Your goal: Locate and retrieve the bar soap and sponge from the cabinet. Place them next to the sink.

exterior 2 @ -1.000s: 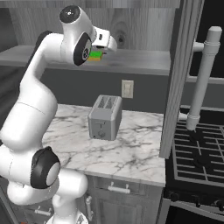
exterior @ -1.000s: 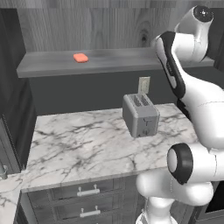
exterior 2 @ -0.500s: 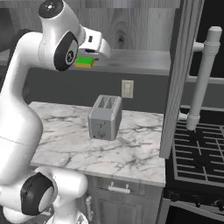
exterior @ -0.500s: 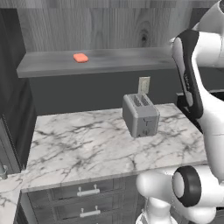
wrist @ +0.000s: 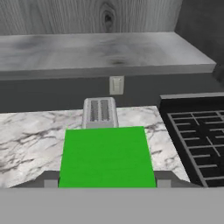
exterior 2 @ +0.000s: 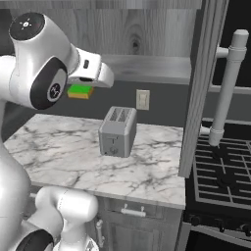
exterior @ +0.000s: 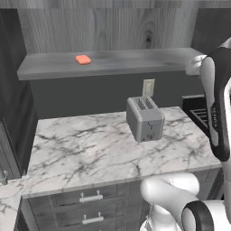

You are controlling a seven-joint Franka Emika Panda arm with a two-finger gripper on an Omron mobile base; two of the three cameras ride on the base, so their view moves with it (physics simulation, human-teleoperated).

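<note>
The green sponge [wrist: 107, 156] with its yellowish edge [exterior 2: 80, 91] is held in my gripper [exterior 2: 81, 87], which is shut on it and hangs in the air in front of the cabinet shelf [exterior 2: 147, 68], above the left part of the marble counter [exterior 2: 59, 152]. In the hand view the sponge covers the gap between the fingertips [wrist: 50, 183]. On the left part of the cabinet shelf [exterior: 135, 61] lies the salmon-pink bar soap [exterior: 83, 59], well away from the gripper. The sink is out of view.
A silver toaster [exterior: 145, 118] [exterior 2: 117, 131] [wrist: 100, 112] stands on the counter below the shelf, under a wall outlet [exterior 2: 142, 99]. A black stove [exterior 2: 220, 171] sits to the right. A dark cabinet door [exterior 2: 196, 88] and a long handle [exterior 2: 226, 88] stand at the right.
The gripper has drawn back from the shelf with the sponge in it, coming down and to the left in the right base view. The soap and toaster have not moved.
</note>
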